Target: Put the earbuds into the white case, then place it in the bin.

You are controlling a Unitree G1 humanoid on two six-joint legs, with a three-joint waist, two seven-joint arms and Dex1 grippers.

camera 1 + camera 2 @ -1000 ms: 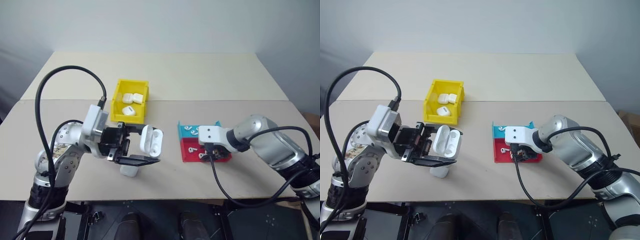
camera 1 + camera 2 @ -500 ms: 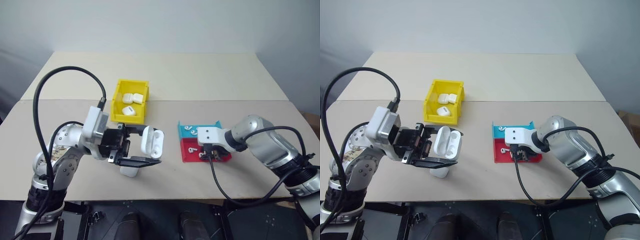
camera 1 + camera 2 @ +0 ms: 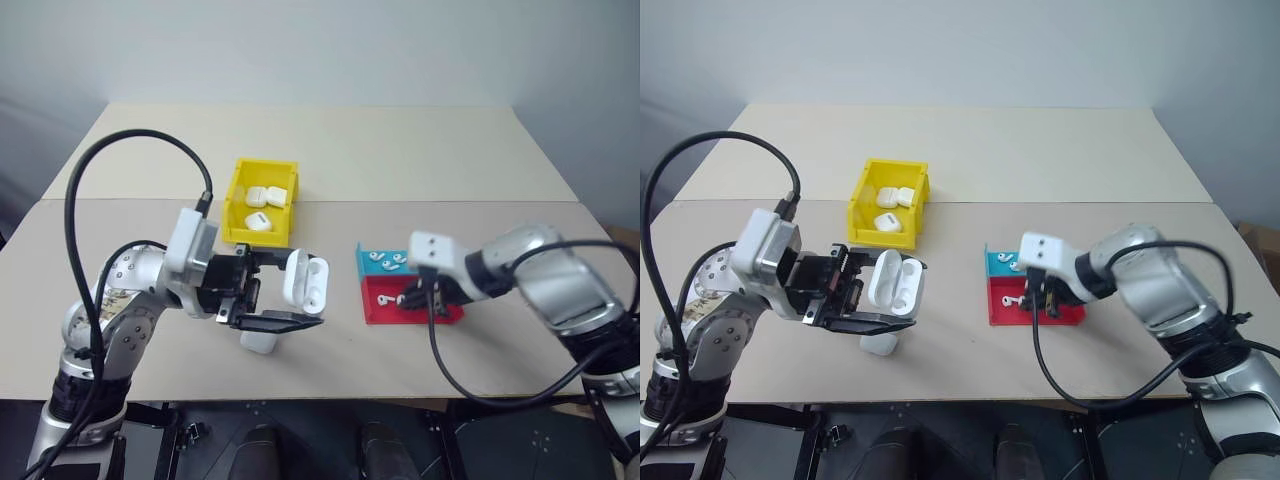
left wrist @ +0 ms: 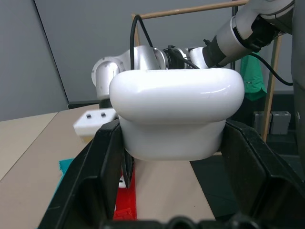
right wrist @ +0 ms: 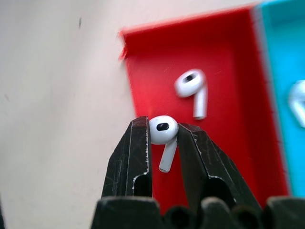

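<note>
My left gripper is shut on the white case, holding it off the table with its lid flipped open and its wells facing right. The same case sits clamped between the black fingers in the left wrist view. Over the red half of the tray, my right gripper is shut on one of the earbuds, pinching its head while the stem hangs down. A second earbud lies in the red compartment. The yellow bin stands behind the left hand, with several white cases inside.
The low red-and-blue tray lies right of centre; three earbuds lie in its blue half. A spare white case rests on the table under my left gripper. A seam crosses the table behind the bin.
My right gripper closed on an earbud in the red compartment and rose with it, its wrist turning. The left arm and the open case stayed put.
</note>
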